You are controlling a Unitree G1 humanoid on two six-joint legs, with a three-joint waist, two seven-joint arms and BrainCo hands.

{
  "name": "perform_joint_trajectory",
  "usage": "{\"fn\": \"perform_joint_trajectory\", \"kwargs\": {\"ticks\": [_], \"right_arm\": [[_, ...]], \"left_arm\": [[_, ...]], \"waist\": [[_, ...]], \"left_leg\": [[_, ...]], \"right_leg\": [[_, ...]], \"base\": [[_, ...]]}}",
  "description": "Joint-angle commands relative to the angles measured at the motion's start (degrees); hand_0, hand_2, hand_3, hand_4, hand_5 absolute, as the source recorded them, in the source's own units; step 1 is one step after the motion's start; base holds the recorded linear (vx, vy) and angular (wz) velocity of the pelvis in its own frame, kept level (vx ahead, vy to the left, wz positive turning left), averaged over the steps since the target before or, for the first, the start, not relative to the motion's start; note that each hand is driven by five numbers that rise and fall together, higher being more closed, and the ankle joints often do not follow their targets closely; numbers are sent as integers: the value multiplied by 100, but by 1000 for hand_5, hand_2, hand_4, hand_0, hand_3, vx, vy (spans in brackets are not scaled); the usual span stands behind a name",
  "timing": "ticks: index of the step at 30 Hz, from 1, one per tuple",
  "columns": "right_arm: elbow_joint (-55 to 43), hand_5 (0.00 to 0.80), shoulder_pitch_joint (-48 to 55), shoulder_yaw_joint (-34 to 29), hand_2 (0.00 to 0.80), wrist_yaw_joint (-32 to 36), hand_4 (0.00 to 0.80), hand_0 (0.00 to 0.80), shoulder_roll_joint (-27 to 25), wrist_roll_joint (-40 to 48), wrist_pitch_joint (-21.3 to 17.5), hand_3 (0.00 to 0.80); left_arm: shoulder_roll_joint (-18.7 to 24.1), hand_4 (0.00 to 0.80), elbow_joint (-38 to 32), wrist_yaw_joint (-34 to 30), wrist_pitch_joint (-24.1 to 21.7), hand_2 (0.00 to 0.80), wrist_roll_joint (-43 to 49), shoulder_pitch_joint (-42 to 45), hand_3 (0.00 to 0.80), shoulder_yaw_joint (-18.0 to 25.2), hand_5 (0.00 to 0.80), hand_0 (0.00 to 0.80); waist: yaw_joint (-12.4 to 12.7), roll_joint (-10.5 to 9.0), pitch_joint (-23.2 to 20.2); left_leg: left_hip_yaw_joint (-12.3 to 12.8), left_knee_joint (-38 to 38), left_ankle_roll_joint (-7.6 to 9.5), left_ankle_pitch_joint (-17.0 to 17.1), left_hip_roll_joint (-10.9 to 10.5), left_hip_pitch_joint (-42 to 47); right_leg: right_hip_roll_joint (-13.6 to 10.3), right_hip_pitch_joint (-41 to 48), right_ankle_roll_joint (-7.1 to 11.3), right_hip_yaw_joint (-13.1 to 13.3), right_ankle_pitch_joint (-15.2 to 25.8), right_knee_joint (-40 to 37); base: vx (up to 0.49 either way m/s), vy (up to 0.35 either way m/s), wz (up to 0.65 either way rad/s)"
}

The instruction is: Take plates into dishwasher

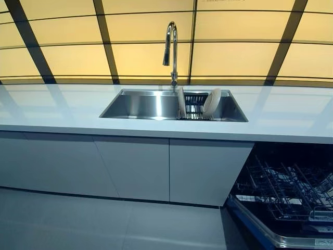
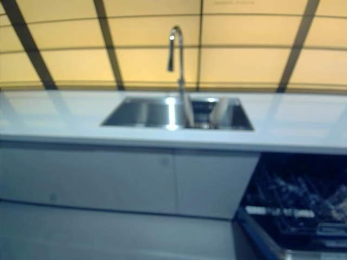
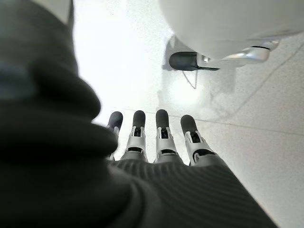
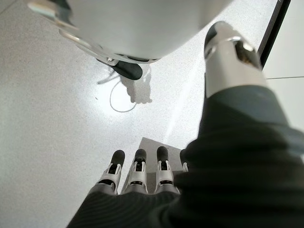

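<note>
Two white plates stand on edge in a dark rack (image 1: 195, 107) inside the steel sink (image 1: 140, 104): one plate (image 1: 212, 102) on the rack's right, a second plate (image 1: 181, 102) on its left. The dishwasher (image 1: 283, 195) stands open at the lower right, its wire rack (image 1: 291, 190) pulled out. Neither hand shows in the eye views. My left hand (image 3: 161, 137) hangs over the pale floor with straight fingers and holds nothing. My right hand (image 4: 137, 175) hangs the same way, fingers straight, thumb apart.
A tall curved tap (image 1: 171, 49) rises behind the sink. The white counter (image 1: 62, 109) runs the full width, with grey cabinet fronts (image 1: 135, 166) below it. Yellow panels with dark frames (image 1: 104, 36) form the back wall. Grey floor (image 1: 78, 224) lies before the cabinets.
</note>
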Motion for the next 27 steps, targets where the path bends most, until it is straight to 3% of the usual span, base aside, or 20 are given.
{"fn": "perform_joint_trajectory", "kwargs": {"ticks": [1, 6, 8, 27], "right_arm": [[281, 0, -337, 256, 0, 34, 0, 0, 226, -99, -2, 0], [289, 0, -355, 225, 0, -23, 0, 0, 204, -114, -44, 0], [280, 0, -357, 208, 0, -43, 0, 0, 195, -132, -64, 0], [274, 0, -395, 165, 0, -288, 0, 0, 240, -4, -51, 0]], "left_arm": [[-447, 0, 385, 281, -139, 0, -31, -325, 0, -22, 0, 0], [-465, 0, 368, -184, 204, 0, -247, -330, 0, 5, 0, 0], [-489, 0, 382, -363, 82, 0, -246, -288, 0, -7, 0, 0], [-469, 0, 400, -406, 486, 0, 82, -311, 0, -187, 0, 0]], "waist": [[20, -108, 49], [17, -115, 91], [1, -111, 104], [-71, -14, 182]], "left_leg": [[423, 23, 639, -505, -469, 183], [477, 23, 646, -506, -461, 169], [502, 23, 649, -511, -461, 166], [553, 23, 708, -524, -501, 171]], "right_leg": [[-129, -69, 342, 643, 86, -15], [-138, -101, 363, 662, 124, -15], [-135, -111, 364, 690, 136, -15], [-177, -137, 394, 794, 193, -15]], "base": [[-9, 14, -5], [-24, 27, -8], [0, 0, 0], [5, 12, -2]]}}
